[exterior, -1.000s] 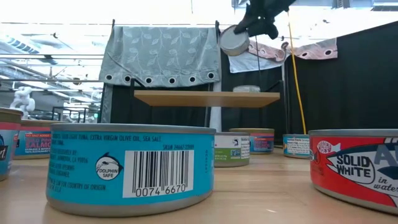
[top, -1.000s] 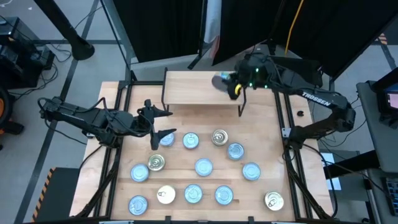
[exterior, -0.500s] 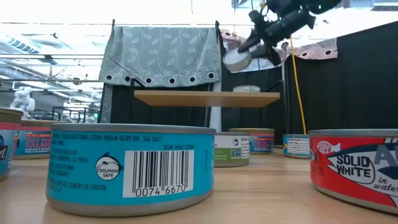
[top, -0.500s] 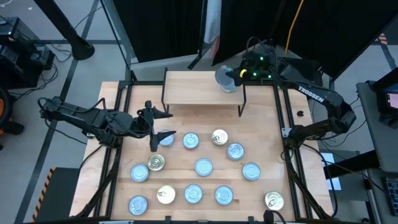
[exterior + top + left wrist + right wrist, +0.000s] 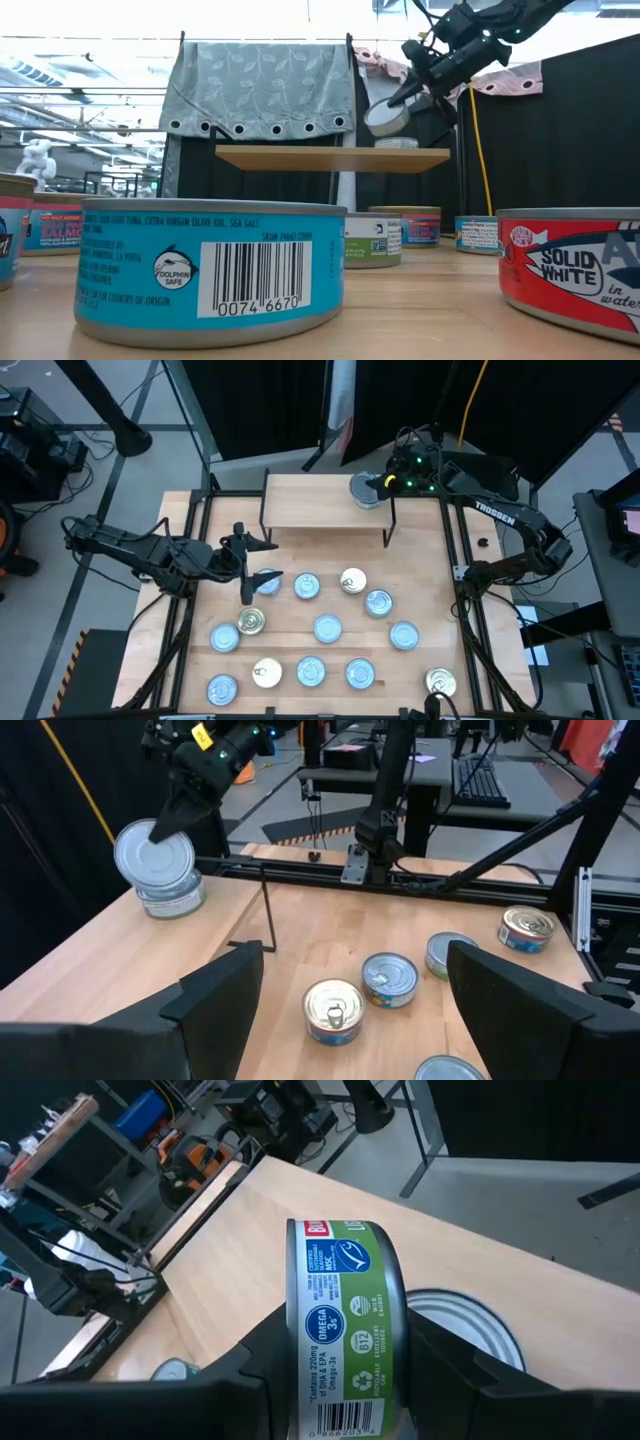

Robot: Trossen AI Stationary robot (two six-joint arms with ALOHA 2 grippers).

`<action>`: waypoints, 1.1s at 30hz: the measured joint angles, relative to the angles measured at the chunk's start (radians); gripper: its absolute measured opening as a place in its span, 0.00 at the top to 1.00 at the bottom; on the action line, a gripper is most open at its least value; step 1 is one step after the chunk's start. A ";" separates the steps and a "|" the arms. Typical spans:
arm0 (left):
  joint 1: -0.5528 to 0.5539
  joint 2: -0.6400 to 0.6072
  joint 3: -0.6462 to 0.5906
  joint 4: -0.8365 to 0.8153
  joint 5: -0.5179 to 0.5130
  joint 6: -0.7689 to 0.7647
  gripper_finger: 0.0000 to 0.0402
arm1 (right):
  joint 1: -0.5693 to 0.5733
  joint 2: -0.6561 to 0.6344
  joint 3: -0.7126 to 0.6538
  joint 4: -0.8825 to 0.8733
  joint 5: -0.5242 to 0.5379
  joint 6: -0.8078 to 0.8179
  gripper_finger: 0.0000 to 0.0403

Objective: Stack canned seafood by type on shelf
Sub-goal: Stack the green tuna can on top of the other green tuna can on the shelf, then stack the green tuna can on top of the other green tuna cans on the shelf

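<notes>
over the shelf's right end, the right hand grips a green-sided tin above the one tin already placed there. near it, about twelve tins wait on the bench; left hand hovers wide open.

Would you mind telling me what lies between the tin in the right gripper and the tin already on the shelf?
Nothing: the low view shows a bare gap between the held tin and the shelf tin beneath it.
</notes>
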 joint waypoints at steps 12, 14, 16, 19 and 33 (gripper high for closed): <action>0.000 0.000 0.000 0.000 0.000 0.000 0.22 | -0.002 0.006 -0.001 -0.034 0.075 -0.029 0.57; 0.000 0.000 0.000 0.000 0.000 0.000 0.22 | -0.002 0.006 -0.001 -0.045 0.087 -0.046 0.54; 0.000 0.000 0.000 0.000 0.000 0.000 0.22 | -0.002 0.006 -0.001 -0.045 0.088 -0.051 0.51; 0.000 0.000 0.000 0.000 0.000 0.000 0.22 | -0.002 0.006 -0.001 -0.046 0.088 -0.054 0.46; 0.000 0.000 0.000 0.000 0.000 0.000 0.22 | 0.009 0.006 -0.001 -0.054 0.169 -0.230 0.17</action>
